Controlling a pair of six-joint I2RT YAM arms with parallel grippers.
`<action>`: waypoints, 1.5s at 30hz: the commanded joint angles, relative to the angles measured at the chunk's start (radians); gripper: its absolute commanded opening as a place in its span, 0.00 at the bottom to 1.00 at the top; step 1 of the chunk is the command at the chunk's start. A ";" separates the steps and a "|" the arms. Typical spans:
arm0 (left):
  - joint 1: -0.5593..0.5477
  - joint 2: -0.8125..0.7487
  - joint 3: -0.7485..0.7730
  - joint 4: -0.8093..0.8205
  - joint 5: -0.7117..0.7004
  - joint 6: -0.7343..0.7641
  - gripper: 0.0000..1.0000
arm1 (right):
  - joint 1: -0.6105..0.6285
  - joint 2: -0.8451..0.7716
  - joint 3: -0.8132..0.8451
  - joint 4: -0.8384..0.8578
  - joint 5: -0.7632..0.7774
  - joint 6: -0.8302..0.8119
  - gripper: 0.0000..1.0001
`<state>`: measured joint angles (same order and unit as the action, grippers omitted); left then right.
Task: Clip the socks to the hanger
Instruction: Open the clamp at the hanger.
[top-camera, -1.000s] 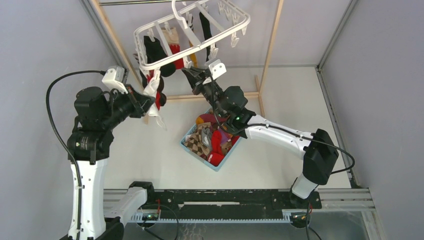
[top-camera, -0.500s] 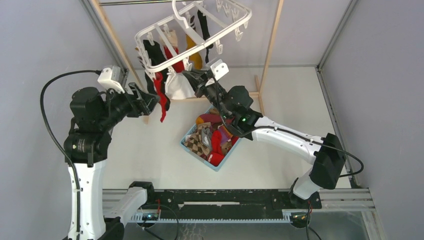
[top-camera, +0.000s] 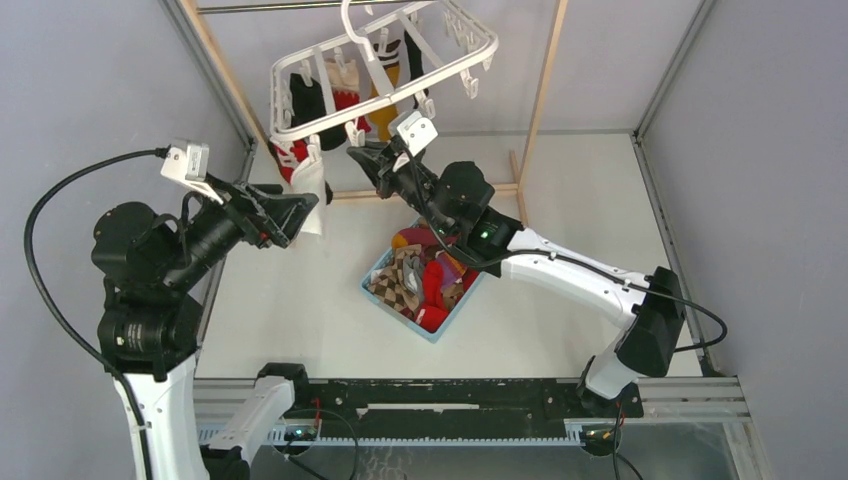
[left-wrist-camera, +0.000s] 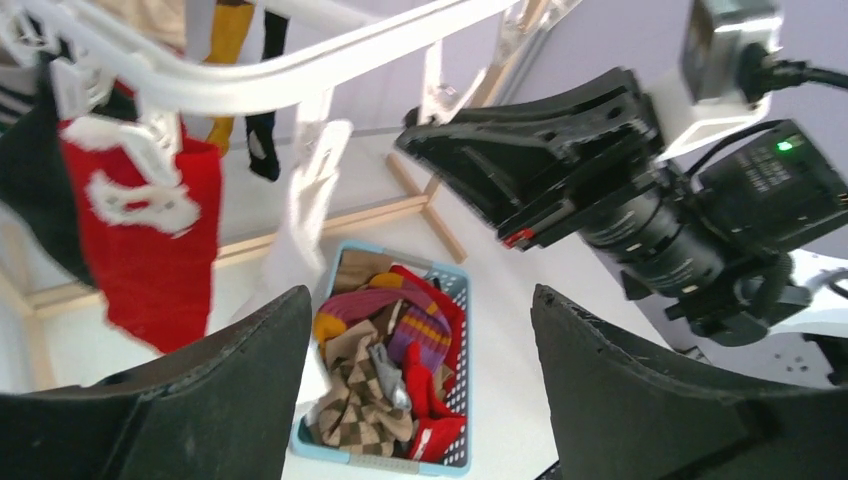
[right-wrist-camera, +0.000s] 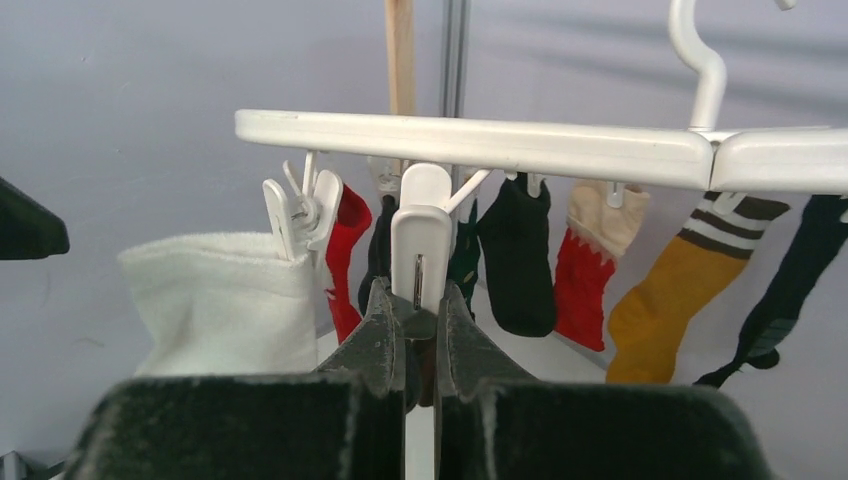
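Observation:
The white hanger (top-camera: 330, 116) hangs at the back with several socks clipped under it: red (right-wrist-camera: 345, 250), black (right-wrist-camera: 520, 250) and mustard (right-wrist-camera: 670, 300) among them. A white sock (top-camera: 310, 185) dangles from a clip (right-wrist-camera: 300, 215) at its near left corner. My left gripper (top-camera: 300, 212) stands wide open just below and left of that sock, holding nothing; between its fingers (left-wrist-camera: 200, 400) I look down on the basket. My right gripper (right-wrist-camera: 420, 300) is shut on the lower end of a neighbouring white clip (right-wrist-camera: 420, 230) on the front bar (right-wrist-camera: 470, 140). More socks (left-wrist-camera: 385, 350) lie heaped in the basket.
The light-blue basket (top-camera: 395, 313) sits on the table under the right arm. Wooden rack posts (top-camera: 540, 90) rise behind and beside the hanger, with a wooden base bar (left-wrist-camera: 430, 215) on the table. Grey walls close in both sides.
My left gripper has opened, let go of the white sock and drawn back to the left. The sock now hangs from its clip. The hanger swung slightly; the right gripper stays on its clip.

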<state>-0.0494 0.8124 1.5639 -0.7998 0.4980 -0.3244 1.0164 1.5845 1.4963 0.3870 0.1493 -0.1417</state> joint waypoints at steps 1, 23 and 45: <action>0.006 0.064 0.036 0.119 0.113 -0.094 0.83 | 0.036 0.024 0.058 -0.040 -0.040 -0.013 0.00; -0.074 0.304 0.123 0.298 0.151 -0.153 0.70 | 0.065 0.074 0.128 -0.082 -0.091 0.011 0.00; -0.096 0.306 0.086 0.295 0.157 -0.013 0.49 | 0.044 0.062 0.174 -0.193 -0.172 0.060 0.00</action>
<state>-0.1402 1.1419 1.6482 -0.5434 0.6613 -0.3996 1.0431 1.6562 1.6199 0.2466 0.0692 -0.1032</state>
